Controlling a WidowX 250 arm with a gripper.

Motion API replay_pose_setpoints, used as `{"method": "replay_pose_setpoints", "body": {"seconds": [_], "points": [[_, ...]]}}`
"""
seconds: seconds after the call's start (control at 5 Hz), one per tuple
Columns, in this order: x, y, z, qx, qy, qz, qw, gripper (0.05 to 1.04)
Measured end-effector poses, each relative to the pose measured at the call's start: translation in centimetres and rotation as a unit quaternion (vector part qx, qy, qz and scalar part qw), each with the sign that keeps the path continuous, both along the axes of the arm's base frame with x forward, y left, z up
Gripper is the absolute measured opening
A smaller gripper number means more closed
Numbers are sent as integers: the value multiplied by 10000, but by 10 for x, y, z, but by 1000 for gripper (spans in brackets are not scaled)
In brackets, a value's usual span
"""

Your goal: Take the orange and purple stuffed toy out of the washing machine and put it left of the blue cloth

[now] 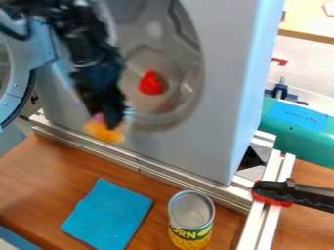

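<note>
The black gripper [108, 122] hangs at the upper left, in front of the pale washing machine's face and just left of its round opening. It is shut on a small orange thing [104, 133] with a pink part, which sticks out below and to the left of the fingertips. Inside the grey drum [155, 58] lies a red thing [152, 83]. The machine's round door [13, 93] stands open at the left edge.
A blue cloth [108, 215] lies on the wooden table [39, 168]. Right of it stands a corn can [190, 219]. A metal rail [140, 163] runs along the machine's foot, with a black and red clamp [293, 195] at right.
</note>
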State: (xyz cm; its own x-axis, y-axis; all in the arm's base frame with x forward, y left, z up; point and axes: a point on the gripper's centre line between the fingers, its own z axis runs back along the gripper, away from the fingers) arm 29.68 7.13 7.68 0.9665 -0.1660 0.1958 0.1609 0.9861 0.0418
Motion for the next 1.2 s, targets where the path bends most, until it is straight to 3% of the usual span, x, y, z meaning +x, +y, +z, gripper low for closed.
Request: {"method": "replay_pose_setpoints", "body": {"seconds": [0.2, 0.4, 0.6, 0.8, 1.0, 1.2], "points": [[-45, 28, -24, 380, 911, 425, 9942, 525], [-96, 65, -67, 787, 1985, 1140, 9703, 525], [-110, 82, -101, 972, 2236, 1375, 9600, 525], [-118, 92, -121, 1028, 2240, 1587, 9561, 525], [-109, 97, -128, 880, 1835, 1483, 9678, 525], [-98, 96, -130, 479, 1318, 1369, 9806, 525]]}}
